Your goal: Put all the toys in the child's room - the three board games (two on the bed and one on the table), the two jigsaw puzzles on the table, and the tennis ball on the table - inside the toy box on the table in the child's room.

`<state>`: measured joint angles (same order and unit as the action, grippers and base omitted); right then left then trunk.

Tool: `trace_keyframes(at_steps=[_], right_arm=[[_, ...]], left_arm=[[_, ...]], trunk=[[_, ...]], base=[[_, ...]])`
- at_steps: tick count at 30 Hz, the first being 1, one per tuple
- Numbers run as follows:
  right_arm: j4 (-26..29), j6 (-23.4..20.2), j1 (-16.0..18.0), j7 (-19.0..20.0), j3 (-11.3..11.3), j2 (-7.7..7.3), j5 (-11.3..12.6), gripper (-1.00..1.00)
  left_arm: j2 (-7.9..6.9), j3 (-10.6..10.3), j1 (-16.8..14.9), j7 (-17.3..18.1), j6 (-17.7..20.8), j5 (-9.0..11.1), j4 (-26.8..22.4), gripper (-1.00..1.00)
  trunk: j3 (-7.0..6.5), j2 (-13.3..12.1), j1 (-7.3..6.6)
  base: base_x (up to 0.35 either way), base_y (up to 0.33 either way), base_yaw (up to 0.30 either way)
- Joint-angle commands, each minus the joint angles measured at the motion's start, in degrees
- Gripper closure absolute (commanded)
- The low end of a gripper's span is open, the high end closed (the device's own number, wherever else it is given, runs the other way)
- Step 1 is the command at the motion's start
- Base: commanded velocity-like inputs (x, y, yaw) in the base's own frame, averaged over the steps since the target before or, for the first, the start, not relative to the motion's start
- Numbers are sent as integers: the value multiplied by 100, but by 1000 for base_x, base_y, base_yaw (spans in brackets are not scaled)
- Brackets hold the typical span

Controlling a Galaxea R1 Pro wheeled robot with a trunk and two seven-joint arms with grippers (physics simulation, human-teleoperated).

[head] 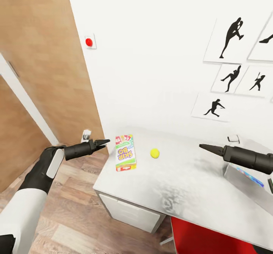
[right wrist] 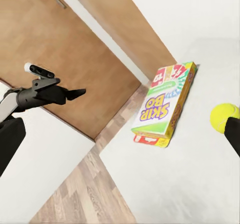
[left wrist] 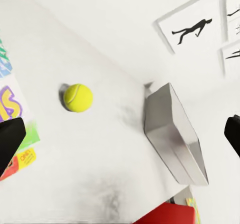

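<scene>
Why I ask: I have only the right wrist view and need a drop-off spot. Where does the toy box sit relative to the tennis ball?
Observer: In the head view, the toy box sits at the table's right end, well apart from the tennis ball.
Operator: Where is my right pincer relative to it?
Observer: The right pincer hangs above the table, between the ball and the box.
Operator: Anything by the table's near edge?
Observer: A red chair sits against that edge, towards the box end.
</scene>
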<state>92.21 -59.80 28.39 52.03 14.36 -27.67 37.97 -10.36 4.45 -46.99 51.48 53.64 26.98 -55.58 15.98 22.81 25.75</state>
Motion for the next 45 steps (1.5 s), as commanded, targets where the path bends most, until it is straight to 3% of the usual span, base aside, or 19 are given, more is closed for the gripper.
trace_keyframes(at_steps=[1,10,13,23,31,34,45], right_arm=[[1,-20,3,30,8,-3,-20,-100],[-6,-20,5,22,32,-8,-22,-100],[-8,-20,6,20,47,-10,-24,-100],[-64,-20,9,-95,59,-7,-24,-100],[-87,-20,19,-579,55,83,8,-100],[-94,-20,22,-820,57,214,19,-100],[-97,-20,21,-969,58,305,25,-100]], left_arm=[[14,22,65,17,17,1,3,-100],[112,175,442,13,-9,12,0,-100],[261,298,629,14,-17,15,-3,-100],[490,396,758,14,-20,4,-4,-100],[481,408,766,12,-20,-2,2,-100],[494,408,769,8,-20,-3,3,-100],[492,407,770,5,-20,-7,3,-100]], trunk=[[10,11,3],[8,11,3],[7,11,3],[7,11,3],[7,11,3],[7,11,3],[7,11,3]], base=[[0,0,269],[0,0,158],[0,0,50],[0,0,21],[0,0,2],[0,0,0],[0,63,0]])
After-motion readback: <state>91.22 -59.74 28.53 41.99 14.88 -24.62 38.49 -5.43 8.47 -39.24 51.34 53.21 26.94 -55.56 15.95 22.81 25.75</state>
